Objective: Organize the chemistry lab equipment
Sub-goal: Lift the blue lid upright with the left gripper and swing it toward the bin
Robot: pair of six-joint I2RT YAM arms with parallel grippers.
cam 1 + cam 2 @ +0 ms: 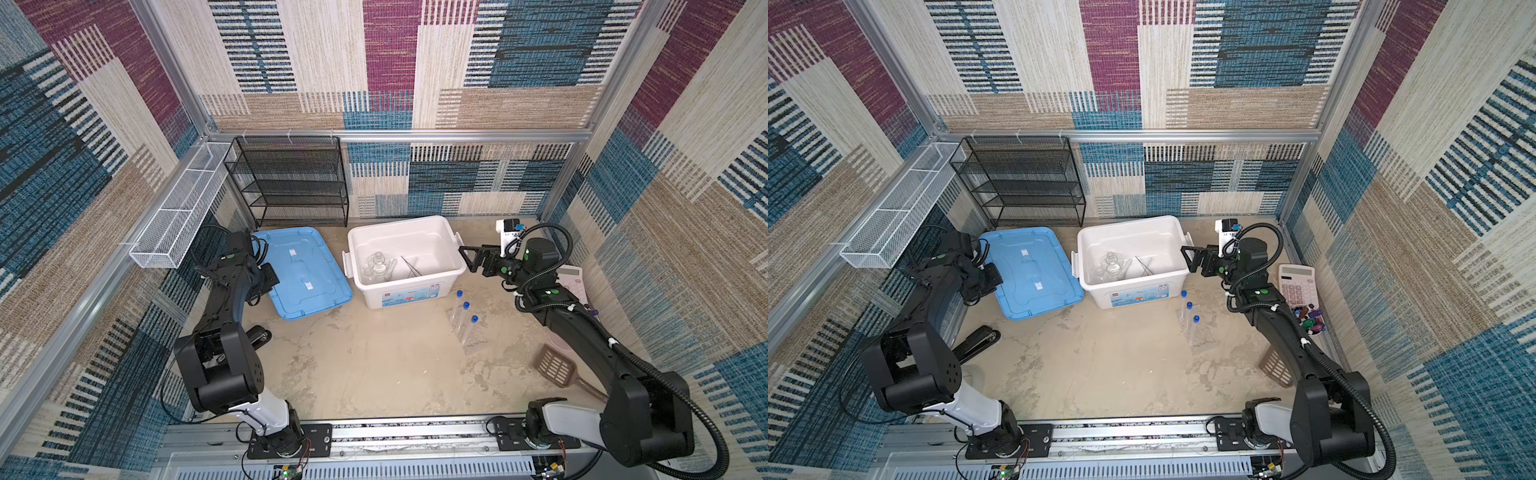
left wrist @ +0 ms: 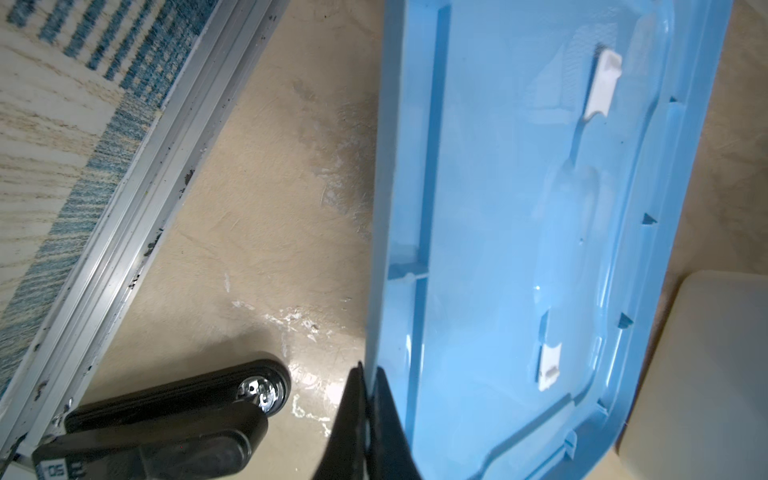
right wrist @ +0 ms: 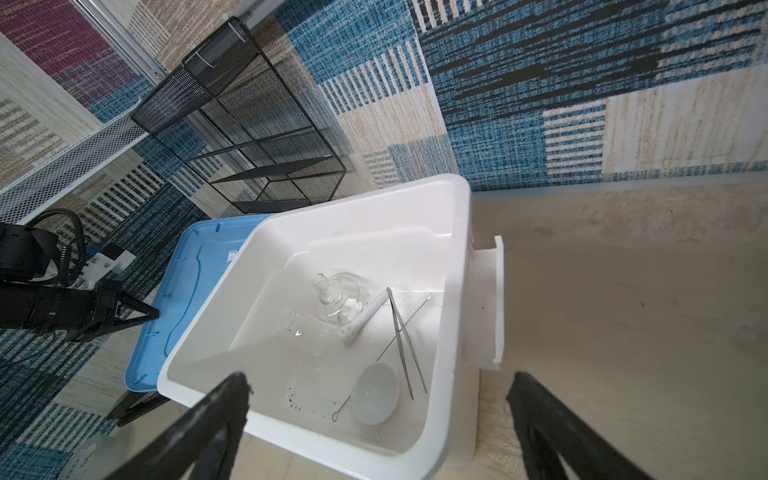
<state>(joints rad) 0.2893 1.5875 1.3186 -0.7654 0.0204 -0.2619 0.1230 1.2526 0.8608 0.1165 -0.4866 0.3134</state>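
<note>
Glassware [image 3: 336,297], tweezers [image 3: 392,307] and bowl [image 3: 374,399] were laid in the bin [image 1: 399,224]; capped tubes [image 1: 466,306] were left on the tabletop [image 1: 374,365]. Left jaws were clamped on the blue lid [image 1: 299,266], presumably for closing; right jaws were held wide.

The box [image 1: 361,291] sits on the table [image 1: 374,374], in the middle near the back wall; the lid [image 1: 316,291] is held up just left of it. In the box lie a flask [image 3: 336,299], a pestle [image 3: 365,316] right beside the flask, tweezers [image 3: 405,345], a rod [image 3: 382,356] crossing the tweezers, and a bowl [image 3: 374,399] next to the tweezers. Three tubes [image 1: 463,320] lie side by side on the table, in front of the box's right corner. A calculator [image 1: 1296,286] lies by the right wall; a cup [image 1: 1310,322] stands in front of it; a scoop [image 1: 557,368] lies nearer still. A shelf [image 1: 291,183] stands behind the lid, against the back wall; a basket [image 1: 178,212] hangs on the left wall.
</note>
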